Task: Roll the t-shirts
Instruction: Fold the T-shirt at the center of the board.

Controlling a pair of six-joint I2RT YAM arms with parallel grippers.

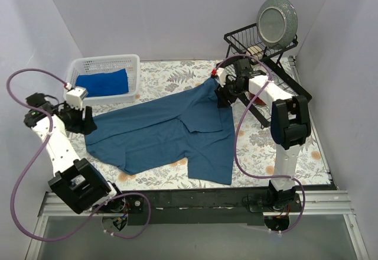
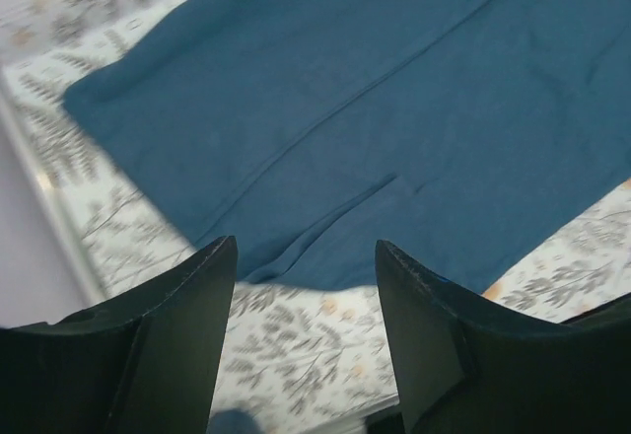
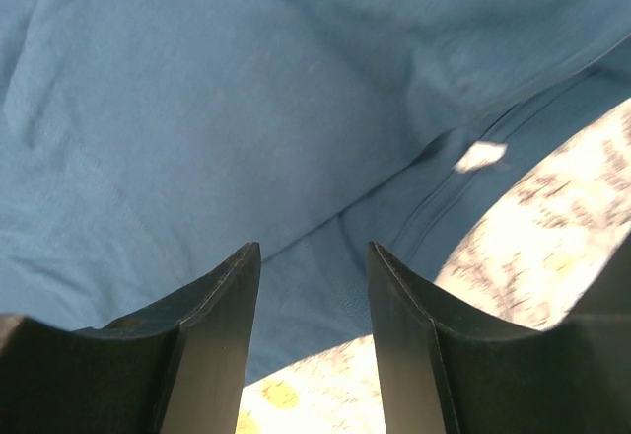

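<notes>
Overhead, a large dusky dark-blue short-sleeved t-shirt [image 1: 171, 133] lies spread, somewhat rumpled, across the middle of the leaf-and-flower patterned surface [image 1: 260, 148]. Its far right corner runs up towards the right gripper [image 1: 221, 97].

In the right wrist view, the right gripper [image 3: 314, 252] has its jaws apart. Creased cloth and a stitched hem of the dark-blue t-shirt [image 3: 246, 108] lie just below the jaws, and nothing is clamped between them.

The left gripper [image 1: 88, 121] sits at the shirt's left edge. In the left wrist view its jaws are also spread wide [image 2: 306, 252], over patterned surface just beside the shirt's edge [image 2: 375, 108].

At the far left, a brighter royal-blue t-shirt [image 1: 105, 83] lies as a compact folded bundle inside a white plastic lattice basket [image 1: 133, 65]. At the far right, a black wire dish rack [image 1: 248, 38] holds a round grey plate [image 1: 277, 20] on edge.
</notes>
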